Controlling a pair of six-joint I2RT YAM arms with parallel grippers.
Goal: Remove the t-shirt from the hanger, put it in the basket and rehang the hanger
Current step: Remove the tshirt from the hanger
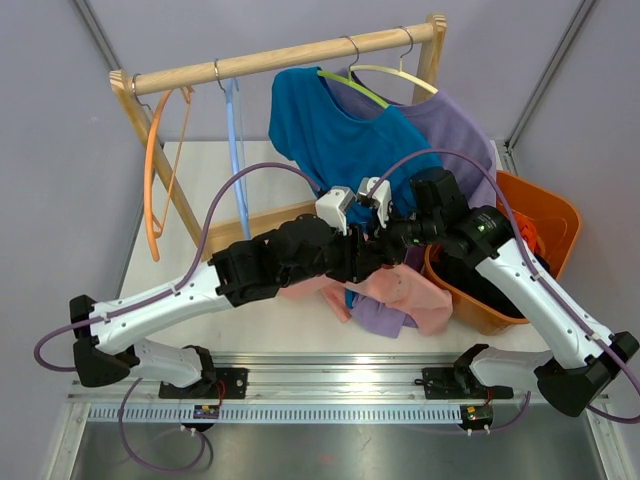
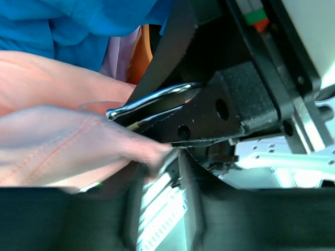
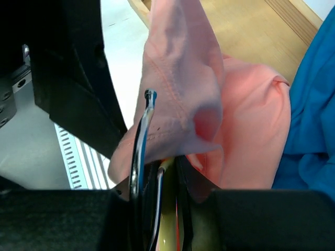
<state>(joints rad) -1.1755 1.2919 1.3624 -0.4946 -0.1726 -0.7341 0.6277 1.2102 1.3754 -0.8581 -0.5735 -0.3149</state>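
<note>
Right wrist | pink t-shirt [image 3: 178,78] crumpled | right pincer [image 3: 157,193] clamps hanger [image 3: 140,141] | left pincer [image 2: 159,188] unclear

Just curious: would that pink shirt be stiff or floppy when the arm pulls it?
Likely floppy: the pink shirt drapes in folds against the hanger hook. Probably light, since it bunches loosely. It may snag on that wire.

Room over table [image 1: 275,150] centre-left, between rack leg [image 1: 165,165] and blue shirt [image 1: 330,130]; orange bin [image 1: 550,210] blocks right.
</note>
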